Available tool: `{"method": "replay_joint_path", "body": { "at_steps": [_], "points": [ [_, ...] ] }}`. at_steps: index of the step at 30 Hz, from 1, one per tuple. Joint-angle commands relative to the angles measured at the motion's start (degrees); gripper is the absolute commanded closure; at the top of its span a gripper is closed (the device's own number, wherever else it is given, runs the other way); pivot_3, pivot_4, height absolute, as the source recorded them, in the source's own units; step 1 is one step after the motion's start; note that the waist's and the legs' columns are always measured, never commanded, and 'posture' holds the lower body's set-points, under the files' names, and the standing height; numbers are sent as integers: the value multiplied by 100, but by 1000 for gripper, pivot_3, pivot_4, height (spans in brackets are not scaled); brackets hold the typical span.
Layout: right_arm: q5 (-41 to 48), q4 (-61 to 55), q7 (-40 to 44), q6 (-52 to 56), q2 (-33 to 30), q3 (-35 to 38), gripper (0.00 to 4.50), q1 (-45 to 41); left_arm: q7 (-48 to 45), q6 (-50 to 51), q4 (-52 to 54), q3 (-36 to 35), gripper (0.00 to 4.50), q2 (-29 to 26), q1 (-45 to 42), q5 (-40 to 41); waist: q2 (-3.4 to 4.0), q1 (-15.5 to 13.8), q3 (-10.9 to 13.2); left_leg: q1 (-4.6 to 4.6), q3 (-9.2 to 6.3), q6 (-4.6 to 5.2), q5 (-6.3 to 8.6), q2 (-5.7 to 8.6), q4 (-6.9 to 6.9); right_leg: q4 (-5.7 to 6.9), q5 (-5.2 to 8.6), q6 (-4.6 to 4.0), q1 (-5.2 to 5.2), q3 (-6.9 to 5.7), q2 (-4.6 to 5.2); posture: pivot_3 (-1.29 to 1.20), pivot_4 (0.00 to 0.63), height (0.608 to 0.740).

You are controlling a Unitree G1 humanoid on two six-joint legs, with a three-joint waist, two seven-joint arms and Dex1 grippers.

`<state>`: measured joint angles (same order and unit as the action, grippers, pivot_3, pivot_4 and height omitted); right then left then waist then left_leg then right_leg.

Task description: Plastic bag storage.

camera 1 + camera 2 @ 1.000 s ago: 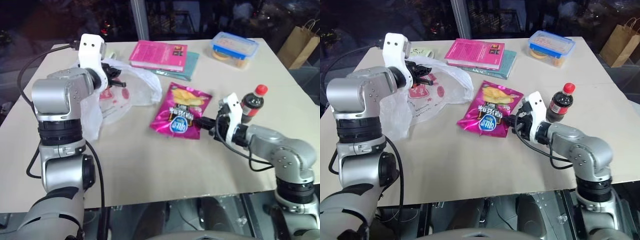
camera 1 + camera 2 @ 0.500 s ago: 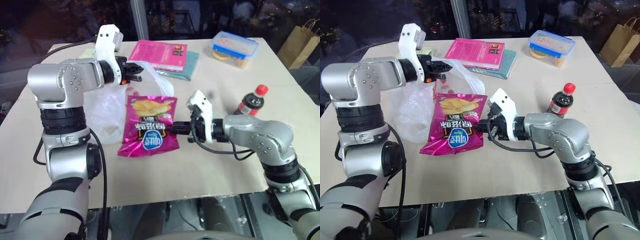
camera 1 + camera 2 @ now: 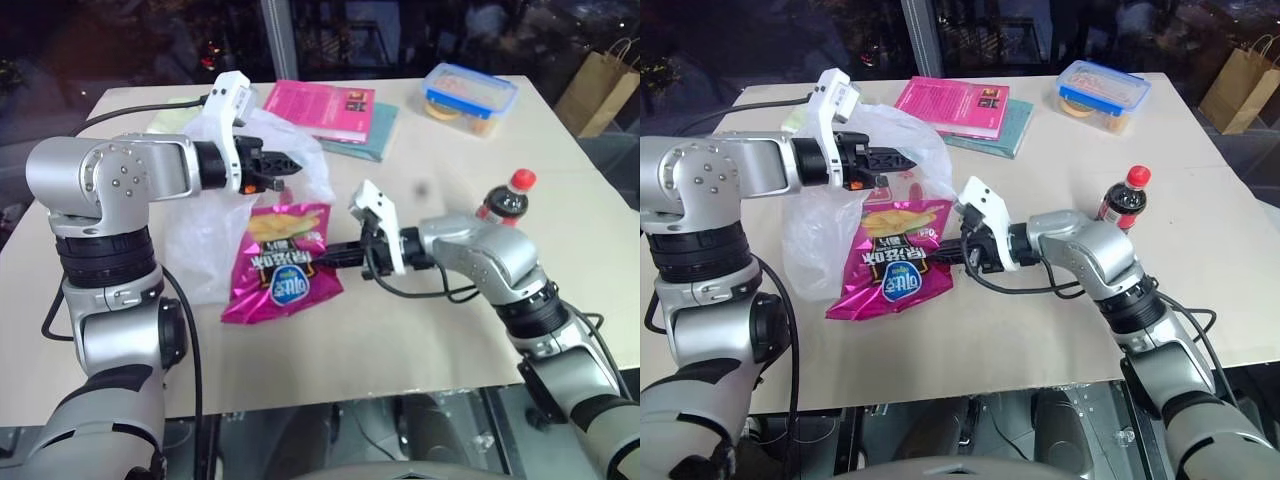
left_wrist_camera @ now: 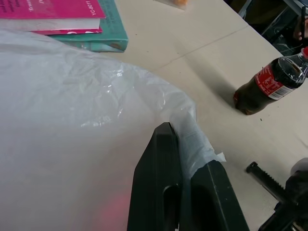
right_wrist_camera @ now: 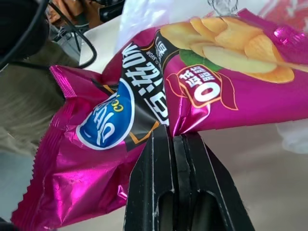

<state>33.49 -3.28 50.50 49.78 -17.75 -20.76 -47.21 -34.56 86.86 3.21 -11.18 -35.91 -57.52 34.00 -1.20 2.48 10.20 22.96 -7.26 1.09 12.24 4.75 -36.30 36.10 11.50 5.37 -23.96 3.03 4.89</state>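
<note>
My left gripper pinches the plastic bag rim; my right gripper clamps the crisp packet, its top just under the left one.

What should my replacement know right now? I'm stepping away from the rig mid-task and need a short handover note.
Left gripper: shut on the plastic bag, holding its rim up above the table.
Right gripper: shut on the crisp packet, its top end at the bag's mouth.
Done: bag lifted, packet brought to the opening.
Left: push the packet in, then release. Cola bottle, books and lunch box are on the table, outside the bag.
</note>
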Motion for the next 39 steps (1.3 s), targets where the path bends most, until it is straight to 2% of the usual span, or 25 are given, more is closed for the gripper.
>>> {"method": "replay_joint_path", "body": {
  "at_steps": [1, 6, 11, 14, 17, 23, 30, 33, 39],
  "points": [
    [-204, 74, 199, -328, 98, -27, 4479, -203, 81, -58, 265, -43, 4500, -118, 6, 46, 0, -2, 0, 0, 0, -2, -1, 0, 0, 0, 0, 0, 0, 0, 0, 0, 150, 740],
    [-270, -320, 693, -371, -65, -299, 4479, -159, 534, -512, -101, -182, 4500, 62, -142, -293, 0, -19, 0, 5, 1, -3, -1, 3, 0, -1, 0, 0, -6, 1, 4, 0, 150, 740],
    [-572, -355, 748, -573, -133, -366, 4479, -167, 880, -690, -221, -273, 4500, 169, -166, -436, 0, -14, 0, 5, 1, -4, -2, 3, 0, 0, 0, 0, -7, 1, 3, 0, 150, 740],
    [-753, -214, 789, -688, -129, -422, 4479, -202, 743, -458, 68, -225, 4500, 169, -52, -187, 0, -10, 0, 5, 3, -4, -2, 3, 0, 1, 0, 0, -8, 2, 3, 0, 150, 740],
    [-1018, 394, 690, -945, 120, -414, 4479, -337, 425, -8, 457, -231, 4500, 100, 68, 263, 0, 4, 0, 5, 4, -5, -2, 2, 0, 1, 0, 0, -8, 3, 3, 0, 150, 740],
    [-1356, 1726, 79, -1384, 652, 178, 4479, -593, 332, 550, 955, -355, 4500, -116, 349, 658, 0, 2, 0, 4, 14, -6, -3, 0, 0, 23, 0, -2, -23, 13, 1, 0, 150, 740],
    [-1199, 1562, -300, -824, 593, 852, 4479, -436, 610, 564, 980, -346, 4500, -126, 530, 947, 0, -12, 0, 5, 19, -8, -3, 2, 0, 30, 1, -4, -29, 17, 4, 0, 150, 740],
    [-1193, 1535, -771, -558, 730, 1132, 4479, -417, 792, 564, 841, -373, 4500, 57, 460, 1063, 0, -10, 0, 5, 20, -7, -3, 1, 0, 31, 1, -5, -29, 17, 3, 0, 150, 740],
    [-1524, 2119, -2541, -721, 2058, 1501, 4479, -662, 1388, 564, 679, -620, 4500, 785, 325, 1405, 0, 23, 0, 3, 27, -11, -5, -2, 0, 44, 2, -7, -39, 25, 1, 0, 150, 740]
  ]
}}
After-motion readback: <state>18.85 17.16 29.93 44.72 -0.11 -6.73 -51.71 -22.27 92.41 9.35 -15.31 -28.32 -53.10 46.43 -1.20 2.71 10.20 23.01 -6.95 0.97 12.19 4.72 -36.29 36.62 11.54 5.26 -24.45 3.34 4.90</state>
